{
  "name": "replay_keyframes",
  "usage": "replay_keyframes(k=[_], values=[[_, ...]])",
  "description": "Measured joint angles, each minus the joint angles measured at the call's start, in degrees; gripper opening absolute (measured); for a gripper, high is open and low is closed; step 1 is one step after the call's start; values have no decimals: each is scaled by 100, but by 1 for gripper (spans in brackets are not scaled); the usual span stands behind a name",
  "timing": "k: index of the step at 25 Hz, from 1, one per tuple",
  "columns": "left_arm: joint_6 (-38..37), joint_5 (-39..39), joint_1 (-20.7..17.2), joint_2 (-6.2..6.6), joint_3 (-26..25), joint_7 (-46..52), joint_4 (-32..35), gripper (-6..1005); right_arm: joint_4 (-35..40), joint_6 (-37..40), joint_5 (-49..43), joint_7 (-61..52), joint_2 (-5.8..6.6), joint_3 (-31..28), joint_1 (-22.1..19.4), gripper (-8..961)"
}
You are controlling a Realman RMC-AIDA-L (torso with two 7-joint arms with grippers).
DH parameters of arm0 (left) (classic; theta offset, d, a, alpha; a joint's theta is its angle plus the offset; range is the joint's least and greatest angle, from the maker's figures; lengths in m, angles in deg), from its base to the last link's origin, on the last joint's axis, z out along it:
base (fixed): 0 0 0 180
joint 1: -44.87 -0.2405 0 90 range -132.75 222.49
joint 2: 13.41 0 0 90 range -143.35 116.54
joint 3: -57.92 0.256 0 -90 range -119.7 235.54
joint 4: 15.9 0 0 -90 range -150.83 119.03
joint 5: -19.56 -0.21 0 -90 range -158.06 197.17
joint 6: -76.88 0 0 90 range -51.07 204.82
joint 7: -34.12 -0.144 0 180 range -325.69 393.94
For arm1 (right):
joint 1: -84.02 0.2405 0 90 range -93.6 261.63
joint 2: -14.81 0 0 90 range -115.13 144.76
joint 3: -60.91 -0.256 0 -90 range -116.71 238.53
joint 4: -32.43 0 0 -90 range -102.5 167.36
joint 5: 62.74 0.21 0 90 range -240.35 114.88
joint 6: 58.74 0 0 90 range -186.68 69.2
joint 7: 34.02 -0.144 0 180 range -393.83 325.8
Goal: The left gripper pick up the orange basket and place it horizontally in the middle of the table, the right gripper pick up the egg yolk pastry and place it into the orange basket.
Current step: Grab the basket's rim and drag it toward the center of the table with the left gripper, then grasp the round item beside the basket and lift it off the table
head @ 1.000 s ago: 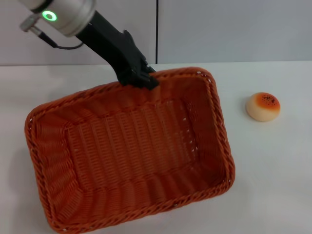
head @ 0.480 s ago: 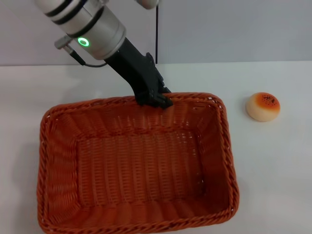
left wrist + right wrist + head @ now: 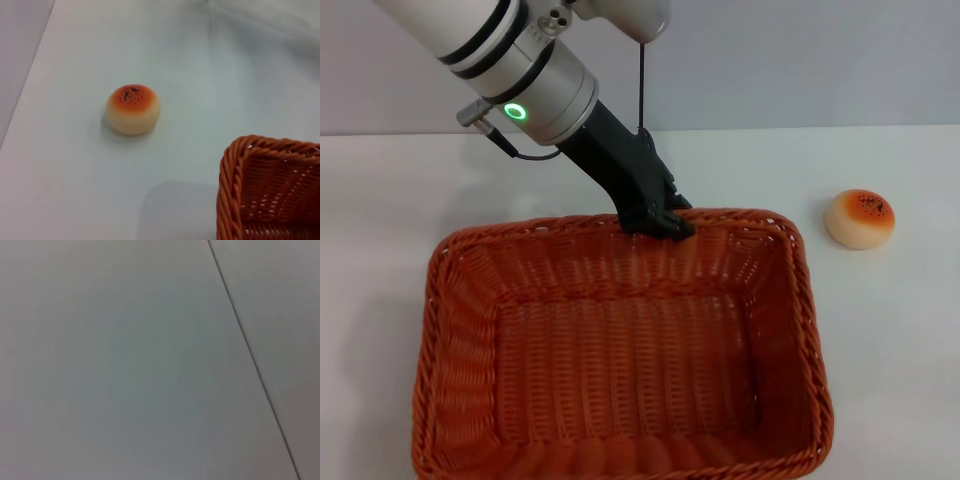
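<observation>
The orange basket (image 3: 620, 350) lies almost square to the front of the white table (image 3: 880, 330), its long side running left to right. My left gripper (image 3: 660, 222) is shut on the middle of the basket's far rim. The egg yolk pastry (image 3: 860, 218) sits on the table to the right of the basket, a little beyond its far right corner. In the left wrist view the pastry (image 3: 133, 109) and a corner of the basket (image 3: 270, 190) show. The right gripper is out of view.
A grey wall (image 3: 800, 60) with a dark vertical seam stands behind the table. The right wrist view shows only a grey panel with a seam (image 3: 250, 350).
The left gripper has swung the basket from a tilted, skewed pose to a horizontal one and shifted it to the right and toward me. The pastry has stayed put.
</observation>
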Motion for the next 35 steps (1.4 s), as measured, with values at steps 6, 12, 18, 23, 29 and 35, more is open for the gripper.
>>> replay_keyframes(k=[6, 12, 18, 23, 29, 35], values=[[86, 305, -118, -1, 416, 186, 62, 270, -4, 0, 0, 0, -16, 1, 6, 827], [227, 624, -289, 10, 413, 191, 224, 406, -9, 0, 0, 0, -16, 7, -4, 827], [641, 1795, -1024, 35, 129, -3, 1171, 752, -36, 0, -142, -139, 38, 121, -11, 828], [1166, 4082, -1965, 41, -423, -1114, 1216, 864, -307, 44, -202, -1039, 226, 1022, -194, 828], [1239, 7275, -2939, 47, -613, -3186, -44, 864, -592, 462, -204, -2452, 805, 2675, -390, 828], [508, 9137, -3570, 35, -590, -4632, -1276, 864, -487, 1620, -205, -4242, 1900, 4504, -175, 828]])
